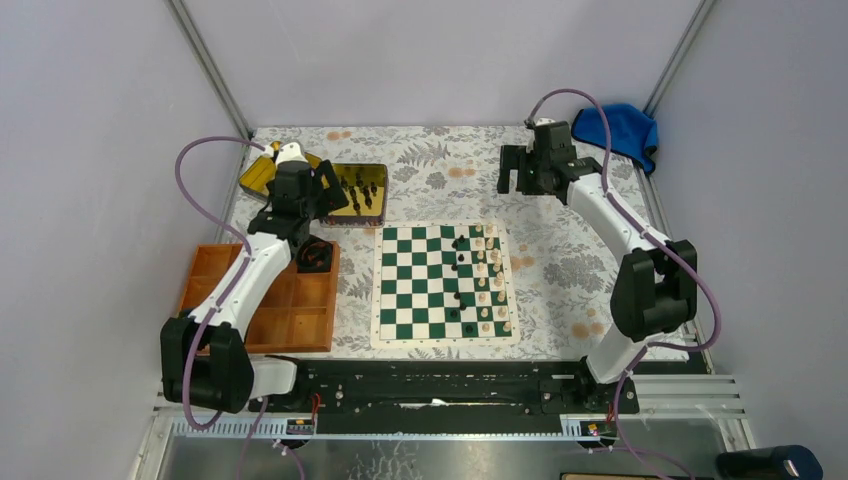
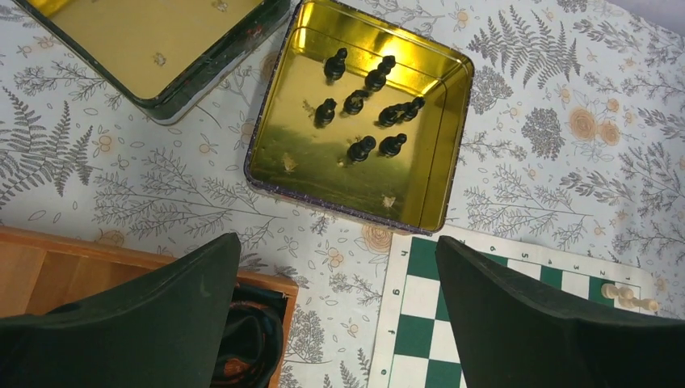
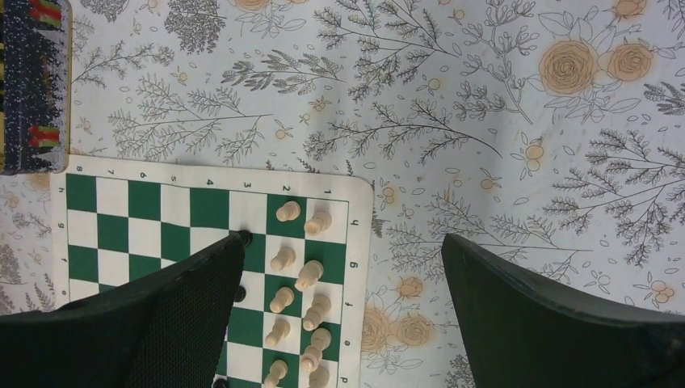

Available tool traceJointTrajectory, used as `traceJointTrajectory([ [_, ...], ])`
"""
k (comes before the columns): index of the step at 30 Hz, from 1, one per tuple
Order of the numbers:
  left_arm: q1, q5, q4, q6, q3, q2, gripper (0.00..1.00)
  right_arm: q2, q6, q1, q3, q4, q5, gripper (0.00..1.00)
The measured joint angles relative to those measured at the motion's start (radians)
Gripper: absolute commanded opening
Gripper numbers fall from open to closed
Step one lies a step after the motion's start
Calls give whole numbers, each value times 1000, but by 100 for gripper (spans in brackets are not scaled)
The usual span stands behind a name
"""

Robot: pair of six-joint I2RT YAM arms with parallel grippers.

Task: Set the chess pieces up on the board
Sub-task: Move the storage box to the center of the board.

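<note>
Chess pieces (image 2: 355, 102): most black ones sit outside the board (image 1: 410, 290), in the gold tin (image 2: 323, 170) just past the board's far-left corner. I count eight or so black ones there, most upright as far as I can tell.

Progress: early.
- Roughly five black pieces are on the board, scattered on squares next to the cream pieces (image 3: 311, 275), not lined up in a home row.
- The cream pieces fill two rows along the board's right edge.
- The board's left side is bare squares, so I'd judge black's two rows are all yet to be built.
- Left to do: empty the tin and re-place the strays.

Left gripper (image 2: 337, 240): fingers spread wide with nothing between them, hovering over the cloth between the tin and the board's far-left corner.
Right gripper (image 3: 343, 238): also fully spread and empty, above the board's far-right corner.

View differences:
- Left wrist alone resolves the single pieces in the tin. In the top view they are dark specks.
- Top view alone gives the whole board plus the orange tray (image 1: 290, 320) left of it.
- Right wrist alone shows the cream rows close up. A few black pieces peek out at its finger edge, and the tin's inside is hidden.
</note>
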Motion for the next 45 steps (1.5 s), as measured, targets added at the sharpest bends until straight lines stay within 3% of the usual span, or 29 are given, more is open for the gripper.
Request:
traceJointTrajectory([
  [3,5,0,-14,0,27,22,99,-21,-9,2,-24,14,1,96],
  [8,25,-11,-27,-11,101,113,92,-23,-26,1,4,37,2,61],
  [13,56,-39,-66,-44,167,249,76,19,-19,2,105,29,6,43],
  [18,82,-43,-89,-65,185,373,65,58,-11,2,125,35,7,36],
  [30,121,-43,-108,-80,310,589,51,136,-12,2,142,29,8,29],
  [36,134,-42,-113,-84,365,661,21,167,-14,2,178,29,11,23],
  [45,138,-32,-127,-87,415,696,18,219,-15,2,237,26,11,21],
])
